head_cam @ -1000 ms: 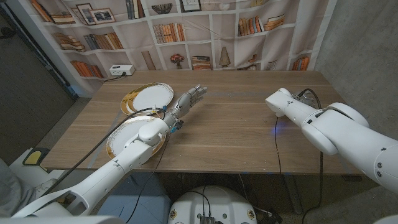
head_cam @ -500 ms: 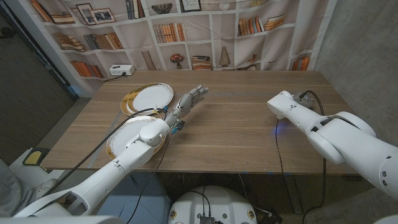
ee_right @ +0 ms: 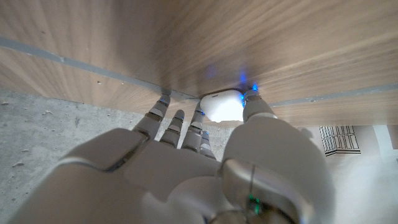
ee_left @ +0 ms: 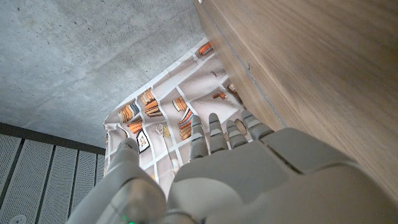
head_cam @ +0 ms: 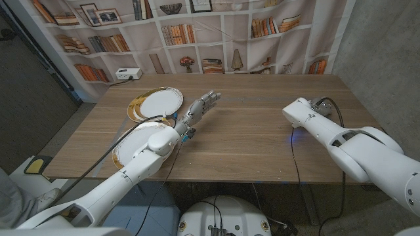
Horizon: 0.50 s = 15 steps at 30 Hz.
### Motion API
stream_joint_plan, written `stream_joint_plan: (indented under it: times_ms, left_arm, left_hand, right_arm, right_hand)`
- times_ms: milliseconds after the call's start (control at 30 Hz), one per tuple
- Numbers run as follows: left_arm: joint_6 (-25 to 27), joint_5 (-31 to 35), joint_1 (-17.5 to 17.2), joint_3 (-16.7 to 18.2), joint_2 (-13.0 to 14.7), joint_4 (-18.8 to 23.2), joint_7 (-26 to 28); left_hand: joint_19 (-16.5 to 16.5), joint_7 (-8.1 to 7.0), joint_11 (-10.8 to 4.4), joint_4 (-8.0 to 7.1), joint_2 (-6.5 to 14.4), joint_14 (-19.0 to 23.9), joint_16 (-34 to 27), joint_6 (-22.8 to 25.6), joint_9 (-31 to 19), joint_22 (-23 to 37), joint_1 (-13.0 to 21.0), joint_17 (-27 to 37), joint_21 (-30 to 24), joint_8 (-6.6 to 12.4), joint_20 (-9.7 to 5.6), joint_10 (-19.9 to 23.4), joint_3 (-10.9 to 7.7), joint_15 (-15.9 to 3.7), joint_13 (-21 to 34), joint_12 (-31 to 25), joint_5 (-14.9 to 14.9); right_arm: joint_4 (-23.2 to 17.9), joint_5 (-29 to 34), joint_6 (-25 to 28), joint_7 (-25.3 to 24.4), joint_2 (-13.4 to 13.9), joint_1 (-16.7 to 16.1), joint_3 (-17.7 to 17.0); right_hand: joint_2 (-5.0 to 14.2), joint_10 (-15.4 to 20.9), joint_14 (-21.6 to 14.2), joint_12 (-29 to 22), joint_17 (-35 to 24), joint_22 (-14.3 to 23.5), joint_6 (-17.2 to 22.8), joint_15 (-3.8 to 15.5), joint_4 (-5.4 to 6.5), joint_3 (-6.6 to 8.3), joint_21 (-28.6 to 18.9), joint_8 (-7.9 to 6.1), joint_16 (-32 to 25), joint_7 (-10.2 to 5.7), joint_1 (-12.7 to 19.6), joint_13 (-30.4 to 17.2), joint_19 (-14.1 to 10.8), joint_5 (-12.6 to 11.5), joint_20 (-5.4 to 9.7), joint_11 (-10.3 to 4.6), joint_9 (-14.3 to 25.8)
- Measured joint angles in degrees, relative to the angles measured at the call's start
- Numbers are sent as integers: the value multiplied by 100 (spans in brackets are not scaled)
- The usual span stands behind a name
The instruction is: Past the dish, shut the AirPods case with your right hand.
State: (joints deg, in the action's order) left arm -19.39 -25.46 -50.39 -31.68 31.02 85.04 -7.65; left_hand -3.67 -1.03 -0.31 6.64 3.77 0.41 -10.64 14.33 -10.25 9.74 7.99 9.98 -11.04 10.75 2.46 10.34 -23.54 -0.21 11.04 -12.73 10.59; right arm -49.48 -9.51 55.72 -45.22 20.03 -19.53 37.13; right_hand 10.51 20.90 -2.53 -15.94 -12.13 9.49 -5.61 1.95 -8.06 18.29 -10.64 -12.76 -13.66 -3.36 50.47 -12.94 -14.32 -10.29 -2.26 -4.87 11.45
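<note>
The white AirPods case [ee_right: 222,106] lies on the wooden table [head_cam: 249,131] and looks closed; in the right wrist view it sits at my right hand's [ee_right: 186,162] fingertips. The thumb [ee_right: 255,104] touches one side of it and a finger stands at the other, with blue light glowing on the wood there. In the head view my right hand [head_cam: 297,111] is at the table's right part, turned down, and its arm hides the case. My left hand [head_cam: 202,105] reaches over the table's middle, fingers straight and holding nothing. A gold-rimmed white dish [head_cam: 157,102] lies beside it.
A second gold-rimmed plate [head_cam: 130,145] lies under my left forearm near the front edge. A white power strip [head_cam: 128,74] sits at the back left. A black cable [head_cam: 293,154] hangs along my right arm. A bookshelf backdrop stands behind the table.
My right arm has shifted slightly toward the table's near right side, its forearm dropping lower. The left arm and the dishes have not moved.
</note>
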Motion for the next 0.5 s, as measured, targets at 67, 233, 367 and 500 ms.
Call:
stream_joint_plan:
  times_ms: [67, 233, 367, 500]
  left_arm:
    - [-14, -2, -5, -1, -3, -1, -5]
    - [-59, -12, -23, -3, -8, -19, -21]
    - [-84, -20, -40, -2, -8, -20, -30]
    - [-126, -40, -58, -2, -10, -21, -54]
  left_hand:
    - [0, 0, 0, 0, 0, 0, 0, 0, 0, 0, 0, 0, 0, 0, 0, 0, 0, 0, 0, 0, 0]
    - [0, 0, 0, 0, 0, 0, 0, 0, 0, 0, 0, 0, 0, 0, 0, 0, 0, 0, 0, 0, 0]
    - [0, 0, 0, 0, -31, 0, 0, 0, 0, 0, -31, 0, 0, 0, 0, 0, 0, 0, 0, 0, 0]
    - [0, 0, 0, 0, -31, 0, 0, 0, 0, 0, -31, 0, 0, 0, 0, 0, 0, 0, 0, 0, 0]
  right_arm:
    - [-87, 13, 53, -36, 15, -41, -25]
    - [-323, 40, 214, -131, 42, -146, -97]
    - [-480, 56, 325, -204, 59, -218, -150]
    - [-649, 73, 415, -286, 64, -302, -230]
  right_hand:
    - [0, 52, -46, -37, 0, 0, 39, 7, 0, 0, 0, 0, -33, 39, 0, 0, -40, 0, -38, 52, 0]
    - [-23, 81, -109, -43, 0, 4, 41, 9, 16, 17, -41, 0, -54, 41, 23, 0, -93, 0, -29, 81, 0]
    - [-39, 81, -109, -43, 0, 11, 71, 9, 16, 32, -51, 0, -55, 72, 39, 0, -112, 0, -29, 81, 1]
    - [-60, 120, -109, -43, 0, 15, 71, 9, 15, 33, -52, 0, -76, 72, 60, 0, -112, 0, -29, 103, 1]
